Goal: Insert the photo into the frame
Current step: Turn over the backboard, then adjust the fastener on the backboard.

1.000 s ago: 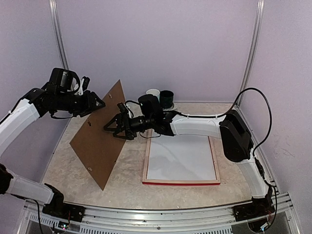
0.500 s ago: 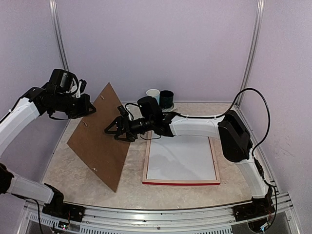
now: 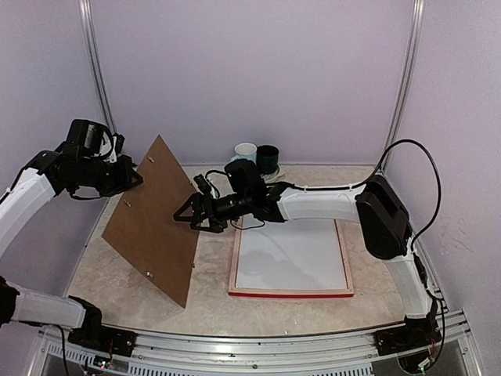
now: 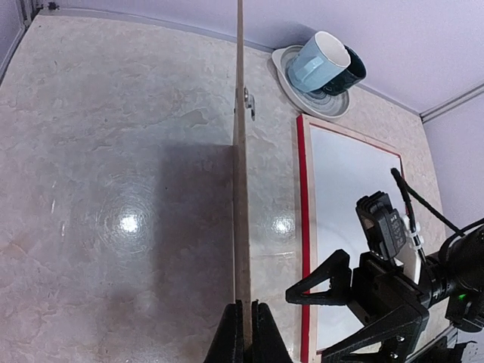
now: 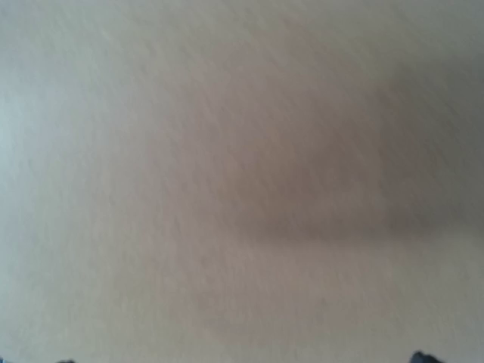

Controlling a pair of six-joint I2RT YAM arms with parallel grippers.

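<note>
I see left gripper [image 3: 133, 178] pinching backing board [image 3: 153, 227] top edge; right gripper [image 3: 190, 217] agape at board's 3 o'clock. Thin pinch: board may pivot, slip.

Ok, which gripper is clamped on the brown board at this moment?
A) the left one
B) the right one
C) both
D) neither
A: the left gripper is pinched shut on the edge of the brown board. The board stands tilted on the table. The right gripper is open, and the left wrist view shows a gap between it and the board.
</note>
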